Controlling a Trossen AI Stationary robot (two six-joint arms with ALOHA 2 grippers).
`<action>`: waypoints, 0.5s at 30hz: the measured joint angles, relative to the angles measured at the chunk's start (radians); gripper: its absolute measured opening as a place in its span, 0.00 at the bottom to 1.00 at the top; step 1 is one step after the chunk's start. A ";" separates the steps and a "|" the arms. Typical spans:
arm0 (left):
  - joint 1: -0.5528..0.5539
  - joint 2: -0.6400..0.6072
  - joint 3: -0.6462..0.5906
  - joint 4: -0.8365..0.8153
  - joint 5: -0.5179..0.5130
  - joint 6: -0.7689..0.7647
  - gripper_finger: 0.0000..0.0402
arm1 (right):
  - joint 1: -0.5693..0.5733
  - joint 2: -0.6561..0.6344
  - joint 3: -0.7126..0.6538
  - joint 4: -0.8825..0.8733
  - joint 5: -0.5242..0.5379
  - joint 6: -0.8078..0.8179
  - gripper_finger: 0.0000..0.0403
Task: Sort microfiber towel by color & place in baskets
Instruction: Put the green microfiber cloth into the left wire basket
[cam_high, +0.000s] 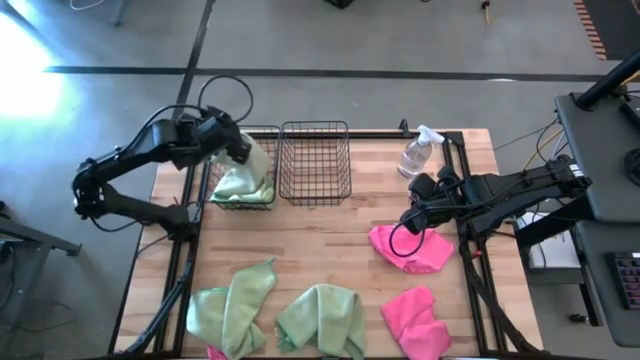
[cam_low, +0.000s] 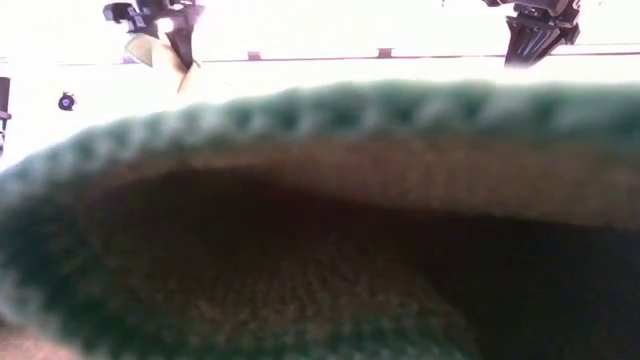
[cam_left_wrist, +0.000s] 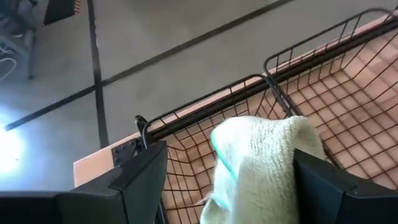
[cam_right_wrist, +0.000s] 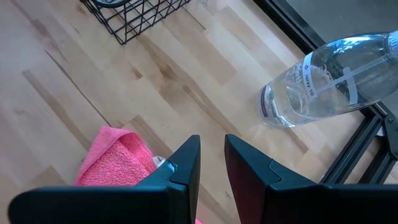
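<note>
My left gripper (cam_high: 232, 143) hangs open over the left basket (cam_high: 213, 190). A light green towel (cam_left_wrist: 261, 165) stands between its fingers, and the towel's lower part lies in that basket (cam_high: 240, 183). The right basket (cam_high: 315, 160) holds nothing. My right gripper (cam_right_wrist: 212, 163) hovers over bare table beside a pink towel (cam_high: 412, 250), with a narrow gap between its fingers. A second pink towel (cam_high: 420, 320) and two green towels (cam_high: 235, 305) (cam_high: 322, 320) lie rumpled near the table's near edge. My left gripper comes from above, slanting over the basket's far rim. The green towel's upper fold (cam_left_wrist: 298, 149) leans against the inner side of one finger (cam_left_wrist: 323, 183). The other finger (cam_left_wrist: 146, 177) stands apart from it. The towel's lower part rests in the basket.
A clear spray bottle (cam_high: 418, 152) stands near the table's far right corner, close to my right arm. A scrap of pink cloth (cam_high: 215, 352) shows at the near edge. A green towel (cam_low: 320, 220) right before the low camera blocks most of that view. Bare wood lies mid-table.
</note>
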 joint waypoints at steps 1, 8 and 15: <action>0.000 0.010 0.000 0.000 0.000 0.015 0.66 | 0.000 0.000 0.000 0.000 0.000 -0.005 0.17; 0.000 0.067 0.000 -0.017 0.039 0.148 0.66 | 0.000 0.000 0.000 0.000 0.000 -0.013 0.17; 0.009 0.098 0.000 -0.169 0.066 0.127 0.66 | 0.000 0.000 0.000 0.000 0.001 -0.015 0.17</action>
